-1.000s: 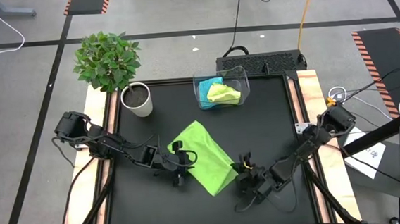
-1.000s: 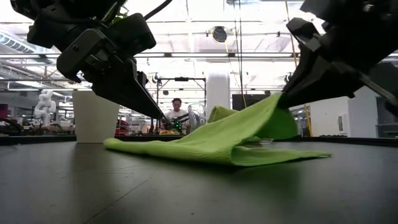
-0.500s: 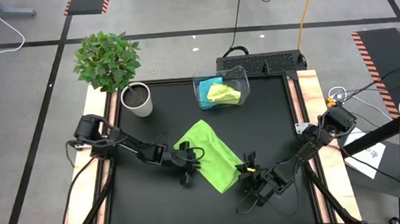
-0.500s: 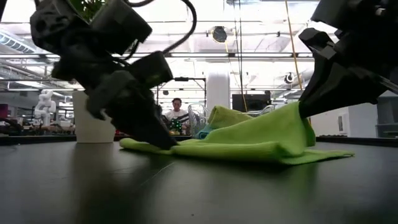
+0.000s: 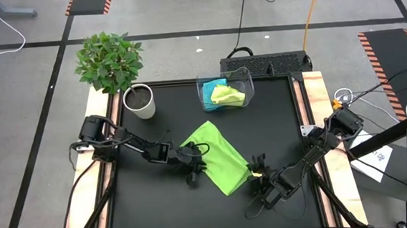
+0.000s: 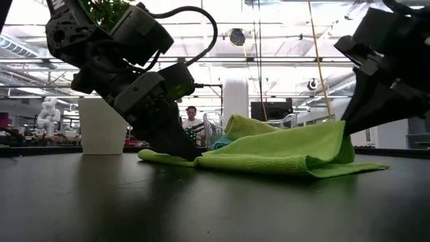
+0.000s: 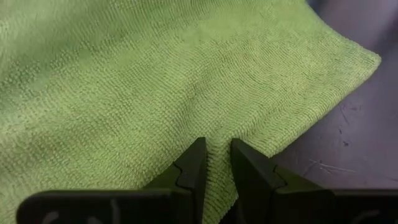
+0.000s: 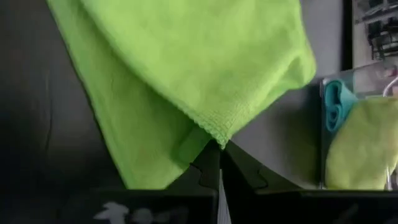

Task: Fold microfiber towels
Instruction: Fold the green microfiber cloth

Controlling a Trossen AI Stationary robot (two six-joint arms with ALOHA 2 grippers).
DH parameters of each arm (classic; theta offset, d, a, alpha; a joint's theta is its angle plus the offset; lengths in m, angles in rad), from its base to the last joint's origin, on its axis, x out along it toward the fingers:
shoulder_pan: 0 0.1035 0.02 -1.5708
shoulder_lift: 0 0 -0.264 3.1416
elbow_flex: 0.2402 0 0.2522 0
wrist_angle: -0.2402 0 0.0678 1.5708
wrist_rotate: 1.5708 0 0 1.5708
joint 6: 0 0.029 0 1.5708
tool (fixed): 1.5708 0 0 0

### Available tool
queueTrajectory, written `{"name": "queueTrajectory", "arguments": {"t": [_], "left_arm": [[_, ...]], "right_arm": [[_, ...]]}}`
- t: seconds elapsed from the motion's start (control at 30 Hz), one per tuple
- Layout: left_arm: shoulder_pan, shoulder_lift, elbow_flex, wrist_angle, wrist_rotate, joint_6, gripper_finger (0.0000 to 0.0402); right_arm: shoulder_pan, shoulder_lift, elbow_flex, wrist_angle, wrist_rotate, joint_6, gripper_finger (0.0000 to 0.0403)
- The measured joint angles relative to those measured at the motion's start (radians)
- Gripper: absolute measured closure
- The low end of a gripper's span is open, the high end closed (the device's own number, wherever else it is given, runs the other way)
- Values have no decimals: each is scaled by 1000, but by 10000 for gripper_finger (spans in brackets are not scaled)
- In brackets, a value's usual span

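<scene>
So there's a lime-green towel (image 5: 218, 158) lying in the middle of the black table (image 5: 269, 124), folded over on itself, with one layer lying on top of another. The left gripper (image 5: 190, 163) is down at the towel's left edge, fingers narrowed with a bit of green cloth pinched between them; in the left wrist view the fabric (image 7: 155, 87) runs right in between the two dark fingers (image 7: 189, 168). In the low view that gripper (image 6: 176, 146) presses the edge right down against the tabletop.

The right gripper (image 5: 254, 169) is at the towel's near right corner, fingers clamped tight on it. In the right wrist view the corner hem (image 8: 214, 134) disappears right into the closed tips, and in the low view that end of the towel (image 6: 295, 151) is lifted a little off the table.

At the far side sits a clear plastic bin (image 5: 225, 91) with a second green towel (image 5: 226, 94) and a turquoise one (image 5: 211, 86) bunched inside. A potted plant (image 5: 118, 70) stands at the far left corner. There's a person (image 6: 192, 124) way back in the room.
</scene>
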Motion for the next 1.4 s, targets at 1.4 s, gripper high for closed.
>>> {"name": "queueTrajectory", "arguments": {"t": [1.4], "left_arm": [[-3,0,0,-6,36,33,321]], "right_arm": [[66,85,-10,-76,-254,162,402]]}}
